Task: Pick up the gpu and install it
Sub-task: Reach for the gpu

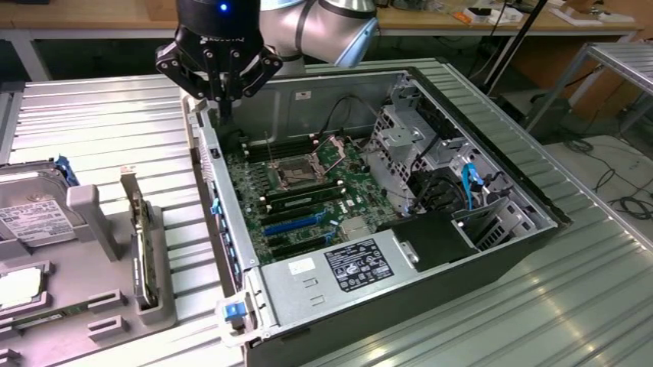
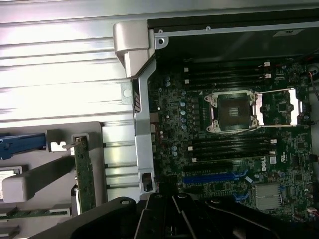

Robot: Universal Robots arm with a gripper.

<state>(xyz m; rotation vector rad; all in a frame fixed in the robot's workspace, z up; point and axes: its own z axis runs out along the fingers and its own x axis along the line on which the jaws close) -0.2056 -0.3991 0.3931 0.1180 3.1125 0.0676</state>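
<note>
Fingers (image 1: 222, 98) clenched empty, we hover over the rear wall of the open black computer case (image 1: 217, 187). The thin, flat, silver-bracketed gpu card (image 1: 141, 245) stands edge-up in its grey holder (image 1: 164, 313), well apart outside that wall, long axis parallel.

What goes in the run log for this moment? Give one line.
jaws: shut, empty | above case edge | gpu: upright in holder, untouched

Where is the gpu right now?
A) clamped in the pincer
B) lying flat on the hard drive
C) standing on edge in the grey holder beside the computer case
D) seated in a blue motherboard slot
C: the gpu stands on edge in the grey holder, outside the computer case.
</note>
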